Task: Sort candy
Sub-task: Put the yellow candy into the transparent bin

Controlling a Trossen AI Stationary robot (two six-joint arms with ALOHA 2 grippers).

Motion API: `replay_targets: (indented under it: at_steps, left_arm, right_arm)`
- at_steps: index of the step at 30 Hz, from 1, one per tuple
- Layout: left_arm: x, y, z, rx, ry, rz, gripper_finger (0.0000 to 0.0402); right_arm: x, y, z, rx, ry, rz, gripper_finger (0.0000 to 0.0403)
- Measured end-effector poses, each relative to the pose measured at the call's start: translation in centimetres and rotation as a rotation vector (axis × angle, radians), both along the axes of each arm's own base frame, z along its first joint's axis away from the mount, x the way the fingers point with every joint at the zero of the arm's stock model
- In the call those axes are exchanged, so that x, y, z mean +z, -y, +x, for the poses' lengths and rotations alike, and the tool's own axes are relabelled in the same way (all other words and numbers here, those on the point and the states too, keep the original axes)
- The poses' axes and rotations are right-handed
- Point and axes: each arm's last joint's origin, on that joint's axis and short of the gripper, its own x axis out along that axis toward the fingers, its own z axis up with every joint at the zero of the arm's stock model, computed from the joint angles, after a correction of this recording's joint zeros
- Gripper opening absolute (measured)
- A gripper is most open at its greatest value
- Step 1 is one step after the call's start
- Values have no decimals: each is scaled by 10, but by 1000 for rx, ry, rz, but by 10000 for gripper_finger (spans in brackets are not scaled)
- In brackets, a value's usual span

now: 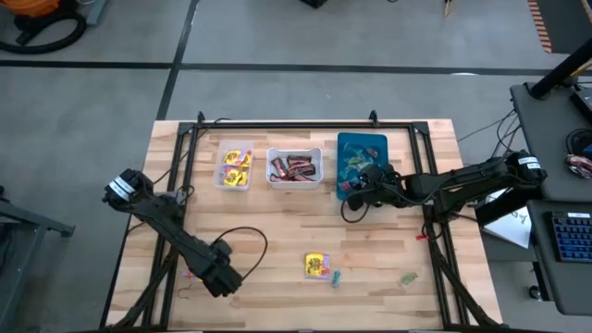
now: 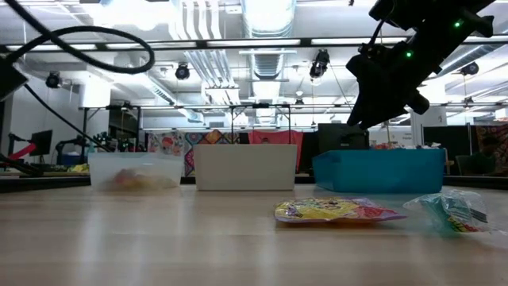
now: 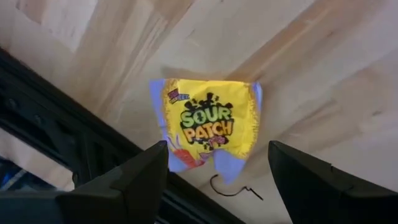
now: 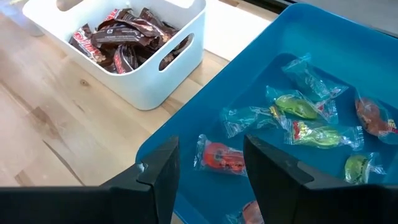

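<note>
A yellow Sour Patch packet (image 3: pixel 208 127) lies flat on the wooden table near its left front corner. My left gripper (image 3: pixel 217 144) hangs over it, pointing steeply down, open, one finger on either side of the packet and clear of it; in the high view this gripper (image 1: pixel 215 276) covers the packet. My right gripper (image 4: pixel 210 146) stands open over the blue bin (image 4: pixel 186 134), nothing between its fingers; in the high view it (image 1: pixel 357 191) is at the bin's near end. Several small wrapped sweets (image 4: pixel 311 134) lie in the blue bin.
At the back stand a clear bin (image 1: pixel 236 168) of yellow packets, a white bin (image 1: pixel 294 166) of brown bars and the blue bin (image 1: pixel 363 153). Loose on the near table lie a yellow packet (image 1: pixel 316 265), a teal piece (image 1: pixel 336 277) and a green piece (image 1: pixel 408 277). A black frame (image 1: pixel 185 139) edges the table.
</note>
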Motion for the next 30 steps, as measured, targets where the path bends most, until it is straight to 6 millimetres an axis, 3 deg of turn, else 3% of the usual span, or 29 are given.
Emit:
replay_targets:
  at_steps: [11,17,30]
  left_arm:
    - [-18,3,-5,-34,-27,77,242]
    - [-30,-1,-10,-37,-38,86,199]
    - [-31,0,-10,-34,-7,99,67]
  right_arm:
    - [0,0,0,6,-1,5,169]
    - [0,-1,0,19,-3,21,169]
    - [0,-1,0,22,-3,25,169]
